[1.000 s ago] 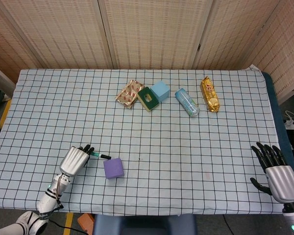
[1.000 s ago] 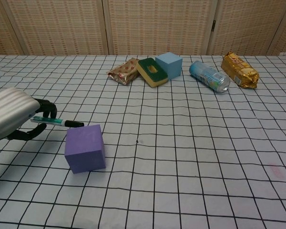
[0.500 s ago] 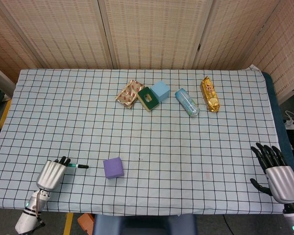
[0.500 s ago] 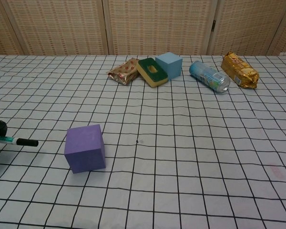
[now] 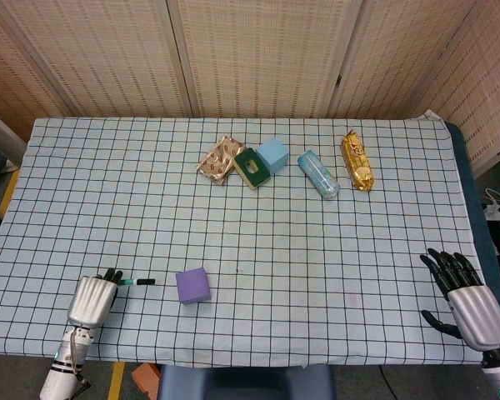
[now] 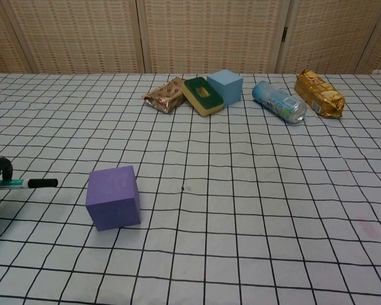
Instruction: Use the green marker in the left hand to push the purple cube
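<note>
The checked tablecloth (image 5: 233, 217) covers the table, and the purple cube (image 5: 192, 285) sits near its front edge, apart from the left hand (image 5: 92, 298), which lies to the cube's left with its fingers wrapped around the green marker (image 5: 136, 282). The marker's dark tip points toward the cube, with a gap of cloth between the two. Far to the cube's right, at the table's front corner, the right hand (image 5: 468, 298) holds nothing and has its fingers spread apart.

Purple cube (image 6: 113, 196) beside green marker's (image 6: 24, 183) black tip.
</note>
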You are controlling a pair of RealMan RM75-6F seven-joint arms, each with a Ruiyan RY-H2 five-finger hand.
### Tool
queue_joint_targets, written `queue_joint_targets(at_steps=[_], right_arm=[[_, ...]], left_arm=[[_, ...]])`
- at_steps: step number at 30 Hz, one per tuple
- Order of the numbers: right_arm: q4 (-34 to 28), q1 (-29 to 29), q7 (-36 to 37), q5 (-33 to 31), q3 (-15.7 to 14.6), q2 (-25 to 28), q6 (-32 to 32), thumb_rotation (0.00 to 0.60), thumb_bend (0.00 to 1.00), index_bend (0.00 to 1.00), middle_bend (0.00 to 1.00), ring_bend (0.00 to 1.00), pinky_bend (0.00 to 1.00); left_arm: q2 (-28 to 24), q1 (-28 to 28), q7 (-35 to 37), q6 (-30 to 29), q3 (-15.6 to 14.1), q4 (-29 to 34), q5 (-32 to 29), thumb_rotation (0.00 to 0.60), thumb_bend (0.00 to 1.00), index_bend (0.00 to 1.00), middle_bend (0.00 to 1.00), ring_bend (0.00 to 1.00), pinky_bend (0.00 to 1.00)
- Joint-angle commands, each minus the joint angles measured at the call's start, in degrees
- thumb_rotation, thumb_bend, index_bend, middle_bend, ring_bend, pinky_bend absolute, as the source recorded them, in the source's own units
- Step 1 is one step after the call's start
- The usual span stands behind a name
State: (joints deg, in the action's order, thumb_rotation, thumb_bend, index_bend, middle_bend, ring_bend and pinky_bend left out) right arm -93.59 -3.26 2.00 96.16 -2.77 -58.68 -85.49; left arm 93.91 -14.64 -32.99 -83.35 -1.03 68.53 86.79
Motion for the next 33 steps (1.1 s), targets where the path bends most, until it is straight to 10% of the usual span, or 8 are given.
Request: queue_joint_targets(at_steps=[1,33], right_arm=[[0.12,0.06,0.39,0.21,-0.10,0.20,-0.13,0.600,0.12,0.00,0.00,0.00,0.00],[0.52,0.35,3.15,0.34,0.07,1.21,-1.19,0.600,0.12,0.00,0.00,0.00,0.00]], left_arm=[[1.08,0.18,-3.36,0.35,0.87,2.57,-0.71,0.600,0.68,0.82,0.86,0.77,0.99],[10.25,-7.83,-11.81,9.25,5.42,7.54,-1.28,0.600,0.68,0.82,0.87,0.77,0.99]])
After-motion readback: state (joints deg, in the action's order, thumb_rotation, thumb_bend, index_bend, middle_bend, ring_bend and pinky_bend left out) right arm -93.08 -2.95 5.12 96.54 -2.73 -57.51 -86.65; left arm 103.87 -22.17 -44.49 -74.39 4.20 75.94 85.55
